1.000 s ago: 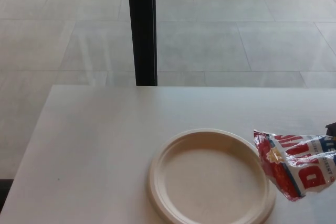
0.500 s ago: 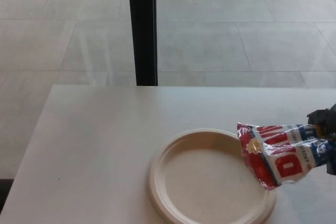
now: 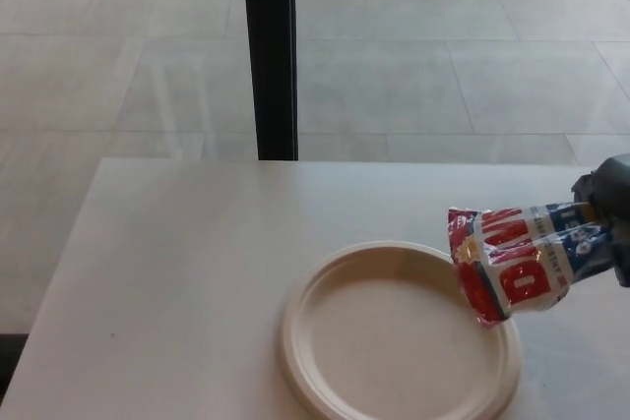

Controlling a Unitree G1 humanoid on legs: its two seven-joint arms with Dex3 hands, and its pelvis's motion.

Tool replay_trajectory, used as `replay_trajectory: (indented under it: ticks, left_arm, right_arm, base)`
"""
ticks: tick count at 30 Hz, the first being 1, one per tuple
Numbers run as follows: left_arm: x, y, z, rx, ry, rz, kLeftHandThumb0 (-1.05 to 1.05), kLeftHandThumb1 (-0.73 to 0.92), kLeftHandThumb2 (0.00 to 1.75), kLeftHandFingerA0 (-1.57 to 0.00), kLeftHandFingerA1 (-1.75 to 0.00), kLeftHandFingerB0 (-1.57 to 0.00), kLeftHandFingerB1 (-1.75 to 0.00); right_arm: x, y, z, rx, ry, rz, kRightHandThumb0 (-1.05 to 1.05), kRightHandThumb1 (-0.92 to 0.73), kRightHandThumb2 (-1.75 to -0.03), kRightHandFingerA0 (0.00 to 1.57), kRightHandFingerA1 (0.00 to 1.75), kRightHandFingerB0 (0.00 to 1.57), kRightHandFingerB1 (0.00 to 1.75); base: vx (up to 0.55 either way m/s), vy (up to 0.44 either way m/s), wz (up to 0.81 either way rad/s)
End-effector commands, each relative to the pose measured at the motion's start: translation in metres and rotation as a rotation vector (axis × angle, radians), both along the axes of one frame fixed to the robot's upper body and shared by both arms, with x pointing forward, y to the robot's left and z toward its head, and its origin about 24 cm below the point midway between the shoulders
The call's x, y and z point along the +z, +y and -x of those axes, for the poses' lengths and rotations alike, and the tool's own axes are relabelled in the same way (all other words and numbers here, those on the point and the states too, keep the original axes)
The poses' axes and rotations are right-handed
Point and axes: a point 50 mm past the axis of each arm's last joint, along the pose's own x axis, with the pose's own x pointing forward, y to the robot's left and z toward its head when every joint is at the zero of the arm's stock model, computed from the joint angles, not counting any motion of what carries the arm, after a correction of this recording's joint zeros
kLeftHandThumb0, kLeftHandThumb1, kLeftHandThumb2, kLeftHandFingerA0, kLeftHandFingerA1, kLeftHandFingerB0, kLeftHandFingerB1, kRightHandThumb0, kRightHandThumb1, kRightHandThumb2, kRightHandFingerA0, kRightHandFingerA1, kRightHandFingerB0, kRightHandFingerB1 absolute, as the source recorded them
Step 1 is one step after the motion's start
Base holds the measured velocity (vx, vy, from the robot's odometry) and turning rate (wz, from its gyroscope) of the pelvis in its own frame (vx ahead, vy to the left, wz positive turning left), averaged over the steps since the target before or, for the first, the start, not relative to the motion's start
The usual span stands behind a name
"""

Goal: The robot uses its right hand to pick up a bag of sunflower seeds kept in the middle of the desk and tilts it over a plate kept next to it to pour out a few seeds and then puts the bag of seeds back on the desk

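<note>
The robot's right hand (image 3: pixel 612 218) gripped the sunflower seed bag (image 3: pixel 512 261) by one end, fingers closed around it, tipping it over the plate (image 3: pixel 325 361) at its three o'clock rim, apparently to pour seeds.

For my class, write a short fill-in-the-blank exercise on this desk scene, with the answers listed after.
1. The bag of seeds is held by the robot's ____ hand.
2. The bag's lower end hangs over the plate's ____ edge.
3. The inside of the plate is ____ of seeds.

Answers: right; right; empty
</note>
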Motion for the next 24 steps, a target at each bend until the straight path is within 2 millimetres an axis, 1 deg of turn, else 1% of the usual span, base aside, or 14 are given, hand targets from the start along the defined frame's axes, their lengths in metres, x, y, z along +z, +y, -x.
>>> replay_trajectory:
  ticks: [1, 2, 3, 4, 5, 6, 13, 14, 15, 17, 21, 22, 23, 24]
  left_arm:
    - [0.005, 0.006, -0.001, -0.005, -0.004, -0.015, -0.84, 0.85, 0.79, -0.39, -0.72, -0.3, -0.6]
    - [0.004, 0.006, -0.002, -0.001, -0.005, -0.013, -0.84, 0.68, 1.19, -0.41, -0.72, -0.28, -0.62]
    - [0.004, 0.006, -0.003, -0.003, -0.005, -0.013, -0.84, 0.68, 1.19, -0.41, -0.72, -0.28, -0.62]
    - [0.005, 0.005, -0.003, -0.015, -0.015, -0.013, -0.83, 0.84, 0.82, -0.37, -0.71, -0.28, -0.6]
    - [0.005, 0.005, -0.003, -0.005, -0.024, -0.014, -0.83, 0.67, 1.21, -0.37, -0.71, -0.21, -0.59]
    - [0.005, 0.005, -0.003, -0.003, -0.015, -0.018, -0.85, 0.85, 0.82, -0.38, -0.71, -0.28, -0.59]
    - [0.005, 0.006, -0.004, 0.016, -0.023, -0.01, -0.81, 0.86, 0.8, -0.38, -0.73, -0.29, -0.61]
    - [0.005, 0.006, -0.004, 0.008, -0.027, -0.01, -0.83, 0.64, 1.19, -0.4, -0.73, -0.24, -0.61]
    - [0.005, 0.006, -0.004, 0.006, -0.025, -0.01, -0.83, 0.85, 0.81, -0.37, -0.72, -0.28, -0.6]
    - [0.005, 0.007, -0.005, 0.004, -0.022, -0.012, -0.84, 0.83, 0.82, -0.37, -0.71, -0.27, -0.6]
    - [0.006, 0.007, -0.004, 0.004, -0.026, -0.013, -0.83, 0.84, 0.8, -0.39, -0.73, -0.27, -0.59]
    - [0.006, 0.007, -0.004, 0.001, -0.024, -0.015, -0.87, 0.65, 1.17, -0.44, -0.74, -0.25, -0.61]
    - [0.006, 0.007, -0.004, 0.006, -0.024, -0.014, -0.84, 0.85, 0.8, -0.37, -0.71, -0.27, -0.59]
    - [0.006, 0.007, -0.004, 0.009, -0.024, -0.013, -0.84, 0.85, 0.8, -0.37, -0.71, -0.27, -0.59]
  right_arm:
    - [0.014, 0.0, -0.002, -0.057, 0.01, 0.068, -0.44, -0.76, -0.75, 0.83, 1.14, 0.63, 0.62]
    - [0.014, 0.002, -0.002, -0.056, 0.011, 0.068, -0.45, -0.75, -0.75, 0.84, 1.31, 0.63, 0.63]
    - [0.015, 0.001, -0.002, -0.06, 0.011, 0.069, -0.45, -0.75, -0.75, 0.84, 1.31, 0.63, 0.63]
    - [0.014, 0.007, -0.002, -0.051, 0.011, 0.067, -0.45, -0.76, -0.76, 0.85, 1.39, 0.64, 0.66]
    - [0.015, 0.012, -0.001, -0.02, 0.008, 0.076, -0.46, -0.75, -0.78, 0.87, 1.38, 0.64, 0.68]
    - [0.014, 0.014, -0.001, -0.012, 0.011, 0.073, -0.45, -0.73, -0.78, 0.88, 1.35, 0.69, 0.71]
    - [0.015, 0.028, 0.001, 0.032, 0.003, 0.105, -0.45, -0.73, -0.75, 0.91, 1.48, 0.72, 0.7]
    - [0.016, 0.03, 0.002, 0.036, 0.001, 0.104, -0.45, -0.75, -0.74, 0.89, 1.46, 0.7, 0.69]
    - [0.016, 0.032, 0.003, 0.049, -0.003, 0.109, -0.46, -0.79, -0.69, 0.86, 1.34, 0.64, 0.62]
    - [0.016, 0.034, 0.004, 0.065, -0.01, 0.115, -0.46, -0.79, -0.72, 0.84, 1.45, 0.63, 0.63]
    - [0.016, 0.037, 0.006, 0.08, -0.008, 0.148, -0.45, -0.78, -0.71, 0.83, 1.41, 0.65, 0.66]
    - [0.016, 0.036, 0.005, 0.072, -0.006, 0.18, -0.45, -0.81, -0.71, 0.82, 1.44, 0.65, 0.63]
    - [0.016, 0.036, 0.004, 0.073, -0.008, 0.189, -0.45, -0.81, -0.71, 0.83, 1.46, 0.66, 0.65]
    - [0.016, 0.036, 0.004, 0.074, -0.009, 0.192, -0.45, -0.81, -0.71, 0.83, 1.46, 0.66, 0.65]
  base:
    - [0.0, 0.0, 0.0]
    - [0.0, 0.0, 0.0]
    - [0.0, 0.0, 0.0]
    - [0.0, 0.0, 0.0]
    - [0.0, 0.0, 0.0]
    - [0.0, 0.0, 0.0]
    - [0.0, 0.0, 0.0]
    - [0.0, 0.0, 0.0]
    - [0.0, 0.0, 0.0]
    - [0.0, 0.0, 0.0]
    - [0.0, 0.0, 0.0]
    - [0.0, 0.0, 0.0]
    - [0.0, 0.0, 0.0]
    - [0.0, 0.0, 0.0]
